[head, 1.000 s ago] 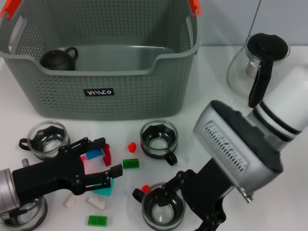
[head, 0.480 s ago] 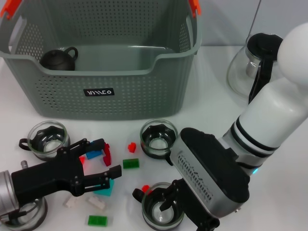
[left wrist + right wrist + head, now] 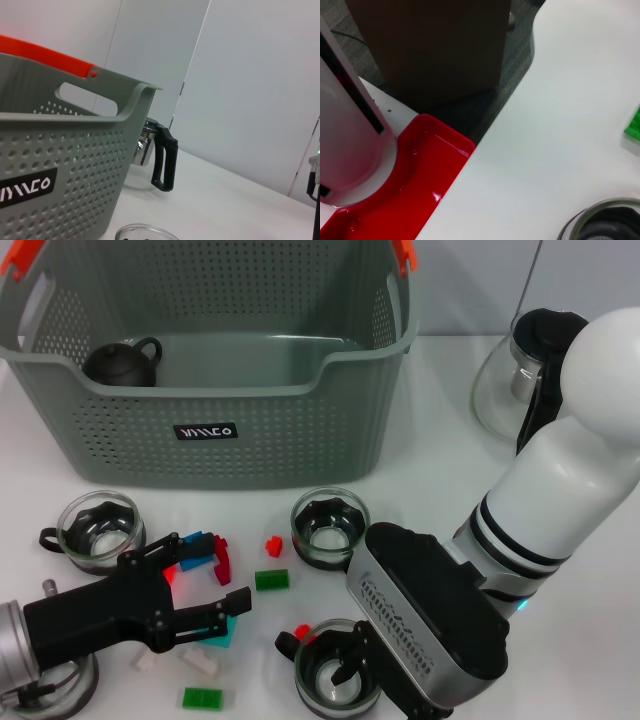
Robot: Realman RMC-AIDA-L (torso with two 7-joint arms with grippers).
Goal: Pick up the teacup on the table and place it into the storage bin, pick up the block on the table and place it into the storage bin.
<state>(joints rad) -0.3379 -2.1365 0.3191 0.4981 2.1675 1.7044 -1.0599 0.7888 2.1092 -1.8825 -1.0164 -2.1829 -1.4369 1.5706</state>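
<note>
Head view, left to right: the left gripper (image 3: 205, 592) lies low at the near left of the white table (image 3: 440, 480), black fingers spread open, nothing between them, hovering over a scatter of small plastic blocks. The nearest is a teal block (image 3: 222, 630) just under the fingertips, with a blue block (image 3: 196, 540) and red block (image 3: 222, 560) just beyond them. The gripper's long axis points to the right, across the scatter, so this arm is the nearer one for a block. Behind sits the large grey-green perforated storage bin (image 3: 215, 430), its black label in white lettering reading roughly "YIMCO", a dark round teapot (image 3: 120, 362) inside. Right of centre, the right gripper (image 3: 345, 665) sits at the rim of a clear glass teacup with a black handle (image 3: 335, 677) on its left side; whether its fingers grip the rim I cannot tell. Far right stands a glass carafe with a black lid (image 3: 530, 370).
</note>
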